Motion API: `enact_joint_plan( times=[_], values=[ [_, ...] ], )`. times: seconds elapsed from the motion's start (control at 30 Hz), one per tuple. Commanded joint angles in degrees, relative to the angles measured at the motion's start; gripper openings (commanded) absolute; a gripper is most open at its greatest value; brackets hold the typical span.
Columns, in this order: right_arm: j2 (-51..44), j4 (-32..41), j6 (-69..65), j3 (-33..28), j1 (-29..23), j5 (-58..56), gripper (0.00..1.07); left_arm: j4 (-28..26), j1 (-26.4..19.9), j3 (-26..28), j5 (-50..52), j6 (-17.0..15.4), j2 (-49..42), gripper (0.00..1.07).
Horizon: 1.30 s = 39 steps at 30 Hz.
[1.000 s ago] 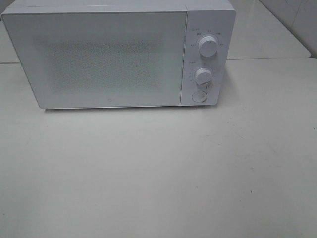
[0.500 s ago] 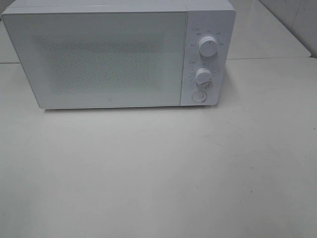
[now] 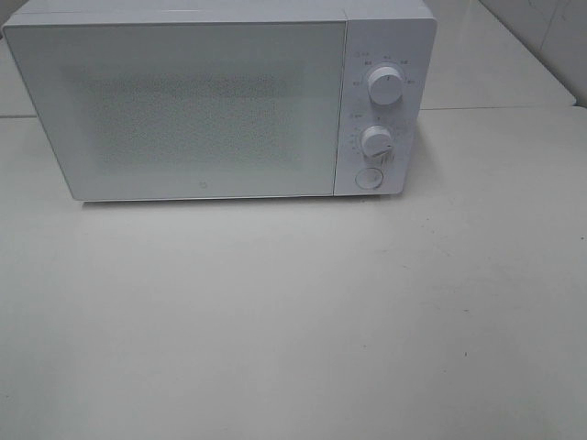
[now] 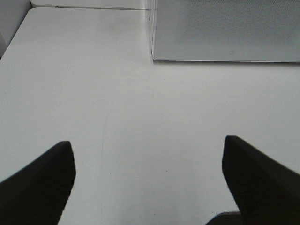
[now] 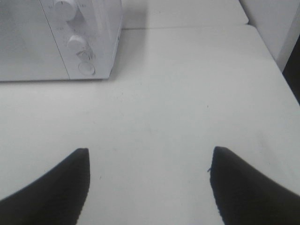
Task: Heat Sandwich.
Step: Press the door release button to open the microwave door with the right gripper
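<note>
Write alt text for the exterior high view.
A white microwave with its door shut stands at the far side of a pale table. Two round knobs sit above a round button on its control panel. No sandwich is in view.

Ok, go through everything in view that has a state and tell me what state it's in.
microwave door, shut.
upper knob, setting too small to read.
lower knob, setting too small to read.
left tool, open, holding nothing.
right tool, open, holding nothing.

The microwave door [image 3: 183, 110] hides its inside; dial markings [image 3: 364, 63] are unreadably small.
</note>
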<state>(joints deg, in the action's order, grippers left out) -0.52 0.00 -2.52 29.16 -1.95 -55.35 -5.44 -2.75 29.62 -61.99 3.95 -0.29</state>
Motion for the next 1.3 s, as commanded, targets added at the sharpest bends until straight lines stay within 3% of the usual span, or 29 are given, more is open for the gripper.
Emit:
enact_joint_plan(
  times=[0.03, 0.4, 0.8, 1.07, 1.3],
  values=[
    [0.34, -0.86, 0.23, 0.63, 0.4, 6.93, 0.71, -0.06, 0.34, -0.06, 0.69, -0.34, -0.4, 0.81],
    [9.8, -0.86, 0.23, 0.23, 0.4, 26.36, 0.71, -0.06, 0.34, -0.06, 0.69, -0.34, -0.4, 0.81],
    [21.89, -0.97, 0.57, -5.1, -1.95, 51.17, 0.71, -0.06, 0.34, -0.06, 0.69, -0.34, -0.4, 0.81],
    [38.56, -0.97, 1.49, -5.27, -4.93, 65.83, 0.71, -0.06, 0.34, -0.06, 0.69, -0.34, -0.4, 0.81],
    [47.27, -0.97, 0.63, -5.44, -4.93, 74.77, 0.71, -0.06, 0.34, -0.06, 0.69, -0.34, -0.4, 0.81]
  ],
)
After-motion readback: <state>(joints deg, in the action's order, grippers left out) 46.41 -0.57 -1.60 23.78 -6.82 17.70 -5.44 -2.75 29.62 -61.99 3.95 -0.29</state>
